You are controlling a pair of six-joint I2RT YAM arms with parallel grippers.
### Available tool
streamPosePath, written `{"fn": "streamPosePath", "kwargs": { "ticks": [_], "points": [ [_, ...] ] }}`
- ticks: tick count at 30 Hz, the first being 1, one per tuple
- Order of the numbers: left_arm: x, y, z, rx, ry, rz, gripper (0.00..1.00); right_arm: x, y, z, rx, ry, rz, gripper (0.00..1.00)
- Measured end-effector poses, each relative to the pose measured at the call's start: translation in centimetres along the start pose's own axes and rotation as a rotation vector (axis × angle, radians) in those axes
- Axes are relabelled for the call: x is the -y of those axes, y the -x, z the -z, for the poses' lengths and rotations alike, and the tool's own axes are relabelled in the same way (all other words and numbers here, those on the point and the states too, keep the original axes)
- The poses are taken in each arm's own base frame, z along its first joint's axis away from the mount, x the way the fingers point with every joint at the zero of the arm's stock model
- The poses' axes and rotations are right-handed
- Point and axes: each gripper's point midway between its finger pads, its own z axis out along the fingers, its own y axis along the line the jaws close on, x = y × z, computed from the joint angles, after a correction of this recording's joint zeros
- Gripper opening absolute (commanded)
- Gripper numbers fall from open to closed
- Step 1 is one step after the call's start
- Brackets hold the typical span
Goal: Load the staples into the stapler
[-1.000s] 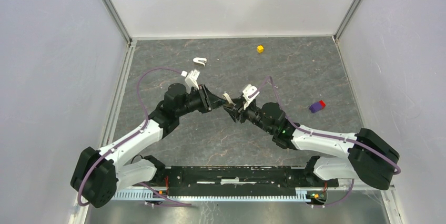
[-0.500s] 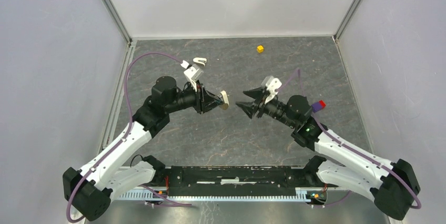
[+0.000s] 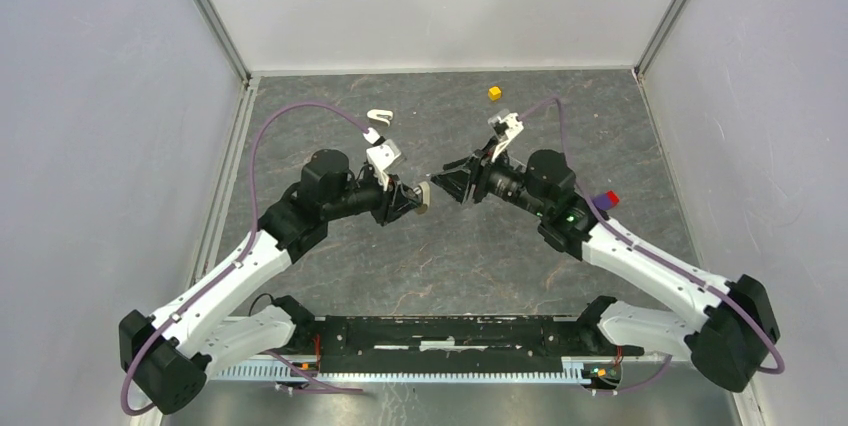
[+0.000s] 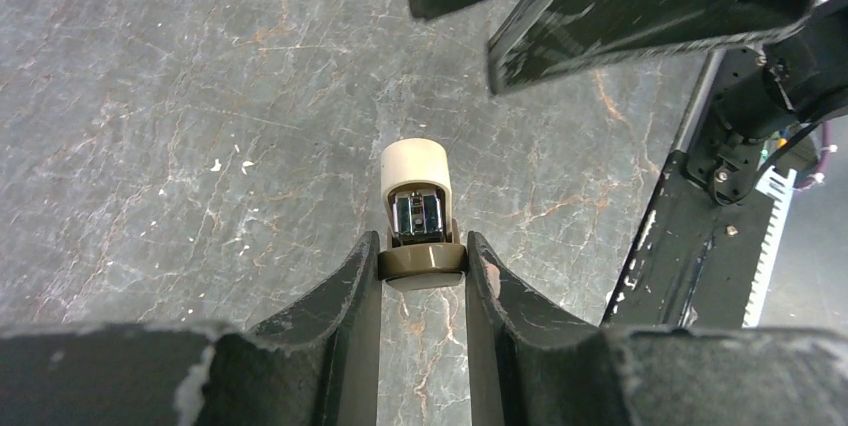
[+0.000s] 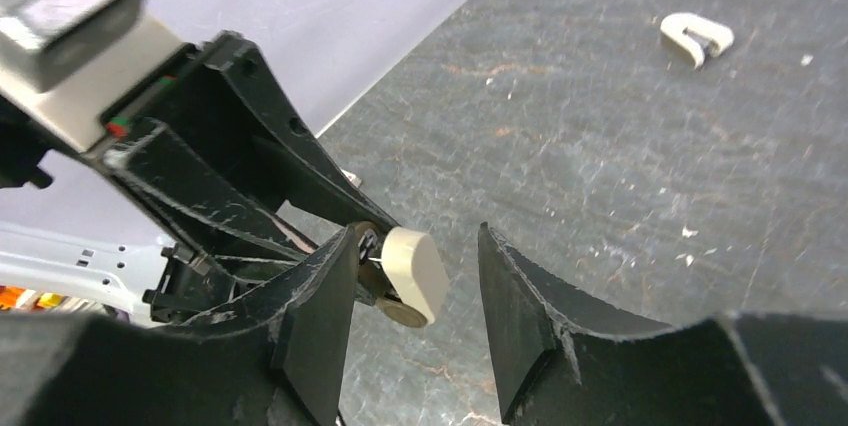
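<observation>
— So, the left gripper (image 4: pixel 423 248) pinched the stapler (image 4: pixel 415 171) aloft; the right gripper (image 5: pixel 418 244) gaped empty just beside its nose.
— It needed squaring up before closing; I saw no staples.

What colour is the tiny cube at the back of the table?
The cube is yellow; the top external view shows it best.

arms (image 3: pixel 235 271): white links, black joints | cables (image 3: pixel 290 111): purple | left hand (image 4: pixel 424 243), right hand (image 5: pixel 417 236): black, scuffed
</observation>
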Motion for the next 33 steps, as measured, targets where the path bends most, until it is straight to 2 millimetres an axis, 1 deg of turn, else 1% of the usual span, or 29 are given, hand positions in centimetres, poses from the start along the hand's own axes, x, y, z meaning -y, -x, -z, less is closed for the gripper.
{"fn": "streamPosePath", "kwargs": {
  "ticks": [6, 8, 11, 13, 15, 17, 22, 25, 27, 29, 31, 33],
  "points": [
    [-1.1, -0.3, -0.2, -0.024, 0.068, 0.002, 0.02, 1.6, -3.3, -2.4, -0.098, -0.044, -0.118, 0.51],
    [-1.5, -0.4, -0.4, -0.033, 0.085, 0.001, 0.02, 1.8, -4.1, -3.1, -0.124, -0.047, -0.143, 0.51],
    [-2.0, -1.2, -0.6, -0.067, 0.112, 0.007, 0.02, 1.5, -5.1, -4.2, -0.154, -0.04, -0.164, 0.5],
    [-2.1, -1.3, -0.7, -0.073, 0.116, 0.002, 0.02, 1.0, -6.0, -4.7, -0.179, -0.03, -0.165, 0.48],
    [-2.3, -1.7, -0.5, -0.089, 0.128, 0.0, 0.02, 1.2, -6.9, -5.1, -0.197, -0.044, -0.168, 0.45],
    [-2.6, -2.2, -0.4, -0.106, 0.144, 0.003, 0.02, 1.3, -7.2, -5.4, -0.204, -0.055, -0.167, 0.44],
    [-2.8, -2.5, -0.2, -0.119, 0.161, 0.006, 0.02, 1.9, -7.4, -5.7, -0.187, -0.086, -0.165, 0.39],
    [-2.9, -2.5, -0.2, -0.121, 0.168, 0.007, 0.02, 2.3, -7.5, -5.5, -0.169, -0.081, -0.183, 0.39],
    [-3.0, -2.7, -0.1, -0.126, 0.176, 0.007, 0.02, 3.0, -7.6, -5.4, -0.159, -0.091, -0.192, 0.39],
    [-3.1, -2.8, 0.1, -0.13, 0.183, 0.007, 0.02, 4.1, -7.9, -5.1, -0.155, -0.117, -0.197, 0.39],
    [-3.0, -2.6, 0.3, -0.122, 0.185, 0.005, 0.02, 5.8, -8.8, -4.5, -0.165, -0.164, -0.205, 0.39],
    [-2.9, -1.9, 0.5, -0.095, 0.189, -0.005, 0.02, 7.6, -10.6, -3.6, -0.203, -0.218, -0.22, 0.39]
  ]
}}
